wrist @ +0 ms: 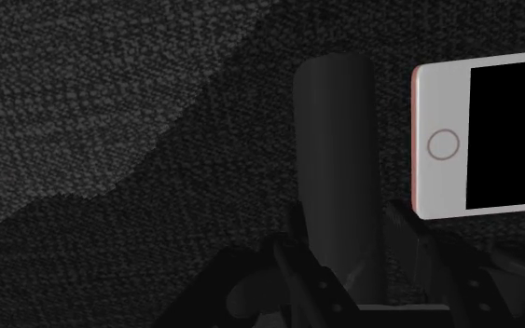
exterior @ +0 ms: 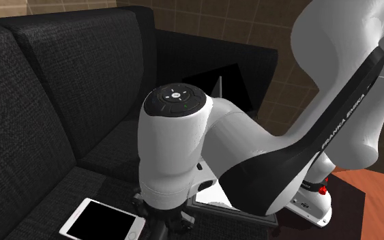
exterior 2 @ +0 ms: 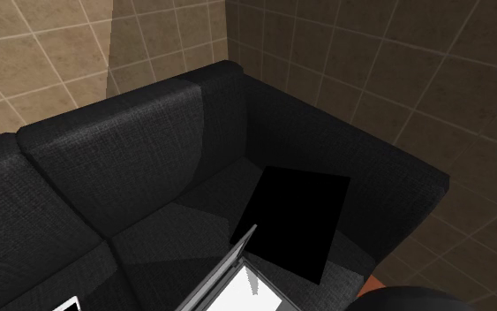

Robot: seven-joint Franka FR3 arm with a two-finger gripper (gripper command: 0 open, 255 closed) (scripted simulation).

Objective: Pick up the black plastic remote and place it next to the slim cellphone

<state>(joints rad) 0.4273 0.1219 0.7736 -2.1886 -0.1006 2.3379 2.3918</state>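
A dark, rounded oblong remote [wrist: 335,149] stands between my two black fingers, and my gripper [wrist: 340,231] is shut on its near end. Right beside it, a finger's width away, a white slim cellphone [wrist: 482,135] with a black screen and a round home button lies flat on the dark sofa seat [wrist: 111,112]. In the shoulder view the cellphone [exterior: 101,222] lies on the seat at the lower left, with my gripper [exterior: 164,219] just to its right under the white wrist. Whether the remote rests on the cushion I cannot tell.
A black fabric sofa [exterior 2: 123,168] with a tall backrest and an armrest surrounds the spot. An open laptop [exterior 2: 292,221] with a white screen lies on the seat nearby. The tiled wall [exterior 2: 370,71] rises behind the sofa.
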